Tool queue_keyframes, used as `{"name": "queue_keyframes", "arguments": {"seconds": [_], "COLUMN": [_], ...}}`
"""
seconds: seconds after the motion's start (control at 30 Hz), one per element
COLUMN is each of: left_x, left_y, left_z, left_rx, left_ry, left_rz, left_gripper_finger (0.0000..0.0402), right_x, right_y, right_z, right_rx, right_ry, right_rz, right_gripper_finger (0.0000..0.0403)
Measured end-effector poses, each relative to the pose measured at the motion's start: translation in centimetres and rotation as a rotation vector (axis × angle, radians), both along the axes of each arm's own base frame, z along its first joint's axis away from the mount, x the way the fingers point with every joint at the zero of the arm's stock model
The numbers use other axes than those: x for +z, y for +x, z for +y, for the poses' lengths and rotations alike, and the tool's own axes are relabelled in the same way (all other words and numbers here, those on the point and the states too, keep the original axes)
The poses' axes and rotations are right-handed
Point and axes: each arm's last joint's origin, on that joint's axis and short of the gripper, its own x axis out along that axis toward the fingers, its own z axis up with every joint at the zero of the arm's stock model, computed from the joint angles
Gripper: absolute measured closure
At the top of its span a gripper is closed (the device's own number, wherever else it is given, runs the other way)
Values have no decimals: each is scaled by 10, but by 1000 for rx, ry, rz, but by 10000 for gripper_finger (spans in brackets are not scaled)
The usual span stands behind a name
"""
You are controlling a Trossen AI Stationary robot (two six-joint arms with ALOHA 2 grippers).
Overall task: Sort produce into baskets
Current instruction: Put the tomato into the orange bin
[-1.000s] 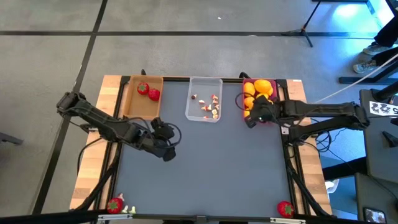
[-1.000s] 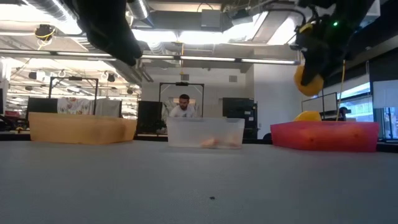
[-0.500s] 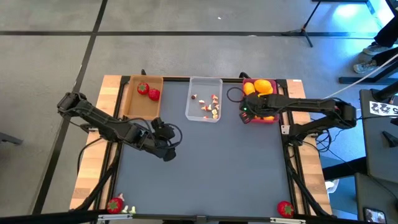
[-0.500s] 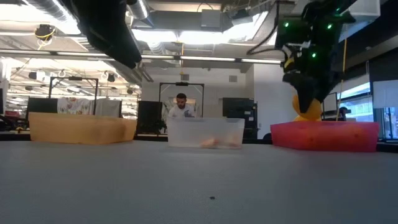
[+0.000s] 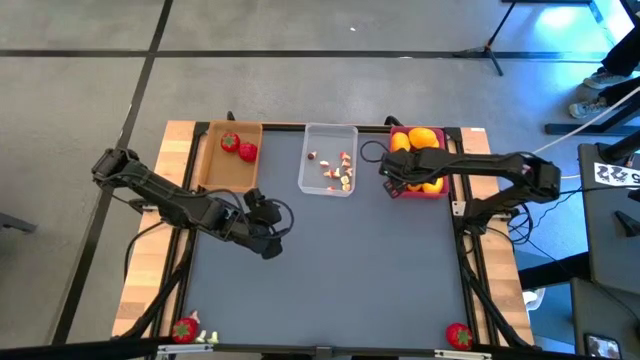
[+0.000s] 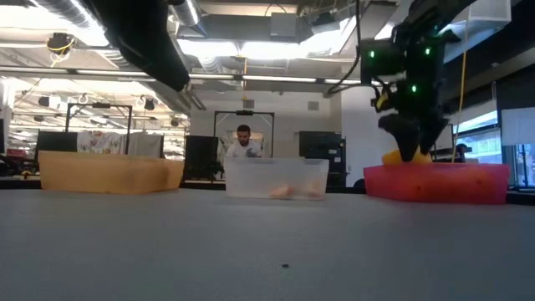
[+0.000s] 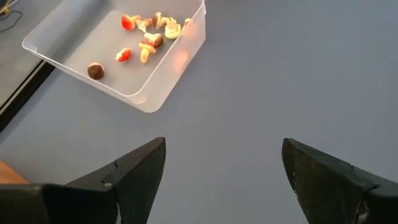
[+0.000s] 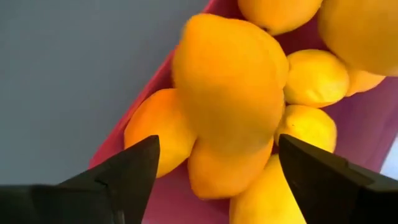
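Partly hidden by the right arm's fingers (image 5: 392,178), oranges (image 5: 423,139) crowd the pink basket (image 5: 438,190).

You've got three baskets along the table's far edge: tan (image 5: 229,158), clear (image 5: 328,160), pink (image 5: 420,189). Two strawberries (image 5: 239,147) sit in the tan one, two more (image 5: 459,335) by the near corners.

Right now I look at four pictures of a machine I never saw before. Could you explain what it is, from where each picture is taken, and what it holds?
It is a robot with two dark arms at a table. One picture looks down from above, one looks level across the table, and two come from cameras on the wrists. The left gripper waits open over the bare table, near the clear tray of mushroom bits. The right gripper is open above the pink tray, over the yellow fruits, gripping none. The tan tray holds two strawberries.
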Motion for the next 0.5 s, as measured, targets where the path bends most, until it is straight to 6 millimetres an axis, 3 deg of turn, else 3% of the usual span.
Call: {"name": "queue_keyframes", "arguments": {"seconds": [0.13,0.3,0.5], "left_x": [0,0,0], "left_y": [0,0,0], "left_z": [0,0,0], "left_rx": [0,0,0], "left_ry": [-2,-2,-3], "left_rz": [-4,-5,-5], "left_gripper_finger": [86,86,86], "right_x": [24,51,60], "right_y": [3,11,13], "right_z": [16,50,100], "right_rx": [66,169,280], "right_ry": [-2,44,202], "right_rz": [-8,-49,-88], "right_gripper_finger": [73,73,73]}}
